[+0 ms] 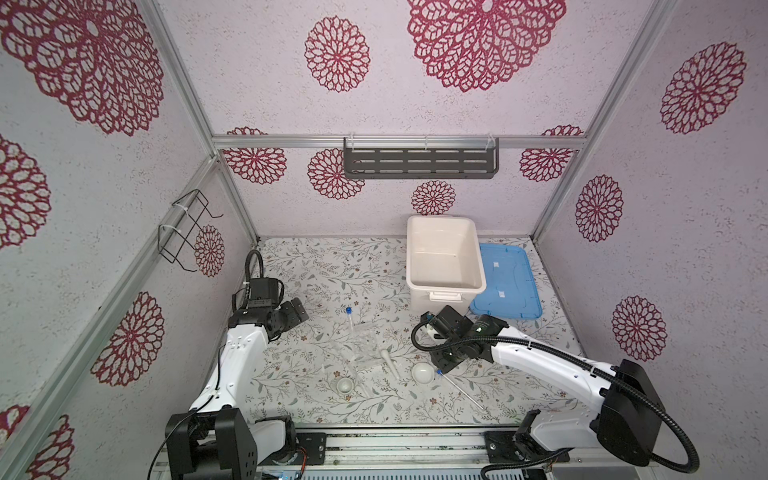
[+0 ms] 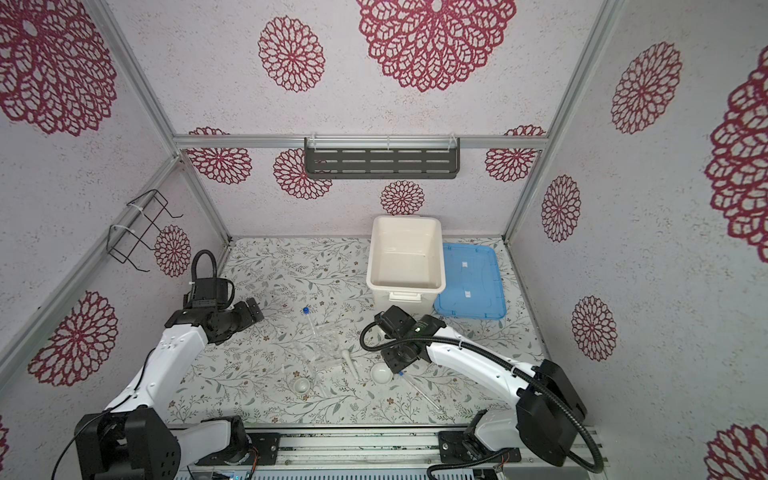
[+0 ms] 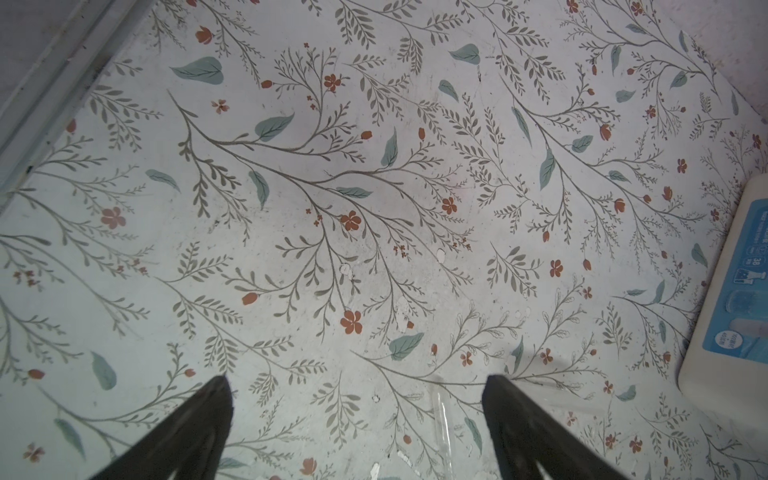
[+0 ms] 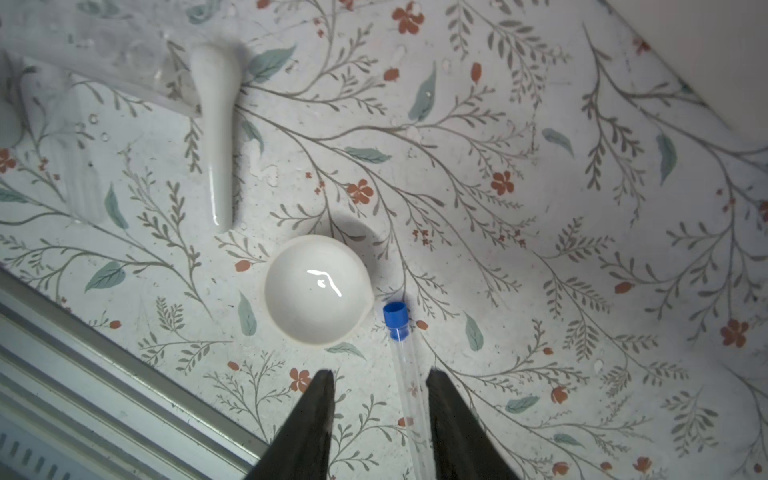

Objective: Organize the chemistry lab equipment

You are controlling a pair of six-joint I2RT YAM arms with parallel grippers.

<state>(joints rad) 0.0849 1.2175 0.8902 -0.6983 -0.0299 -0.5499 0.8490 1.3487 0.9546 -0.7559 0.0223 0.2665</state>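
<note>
Item: slim clear tube (image 4: 401, 349) with blue cap, lying flat on the floral table (image 1: 316, 266), lower right of centre in both top views. Long axis: diagonal, with the cap at the upper-left end and the closed end toward the lower right, pointing at the front rail. Position relative to hand: the tube is straddled by the right gripper (image 4: 380, 374) a little way behind the cap. The jaws are seen partly apart with table showing on either side of the tube, which lies closer to one finger than to the other; nothing is gripped yet. Nearer arm: the right, by a wide margin. The left gripper (image 1: 297, 309) is held spread wide and empty at the left of the frame, near the second tube (image 1: 351, 322). Neighbours: the white bowl (image 4: 316, 289) sits just beside the cap, apart by a sliver; the pestle (image 1: 390, 362) and the clear tube stand (image 1: 361, 345) lie further left; the smaller dish (image 1: 345, 386) is at lower centre. Open room: bare table is found right of the tube. A closing and a straight lift are judged to be what is needed, the bowl being the one thing likely to be knocked.
</note>
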